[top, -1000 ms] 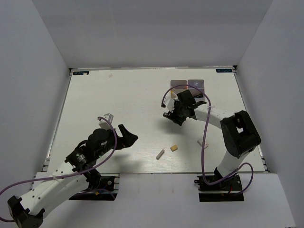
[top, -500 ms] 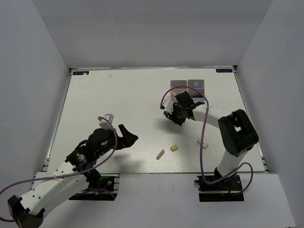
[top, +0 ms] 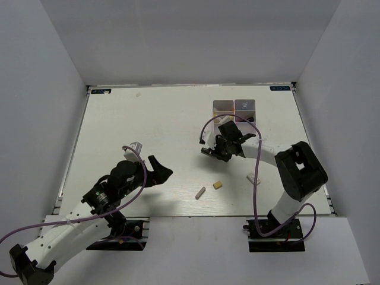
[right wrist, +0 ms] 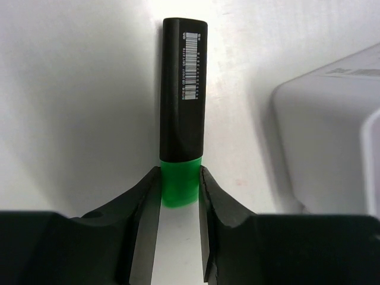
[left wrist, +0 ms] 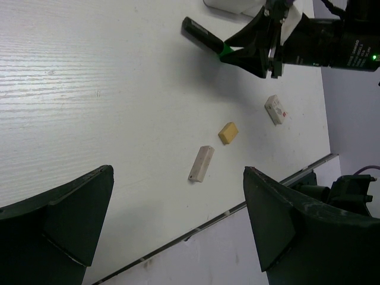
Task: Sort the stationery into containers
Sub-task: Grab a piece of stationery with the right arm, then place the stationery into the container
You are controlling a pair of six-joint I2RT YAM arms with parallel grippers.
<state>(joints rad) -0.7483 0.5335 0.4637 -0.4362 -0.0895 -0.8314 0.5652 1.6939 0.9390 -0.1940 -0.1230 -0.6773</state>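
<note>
My right gripper [right wrist: 179, 184] has its jaws drawn in on the green end of the black marker [right wrist: 184, 101], touching both sides. The marker sits near the white box [top: 234, 110], at seven o'clock from it. My left gripper [left wrist: 178, 205] hangs spread wide, holding nothing.

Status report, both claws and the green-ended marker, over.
Left claw open, empty. Right claw shut on green-ended marker, at its green end. White box just beside; nothing between.
</note>
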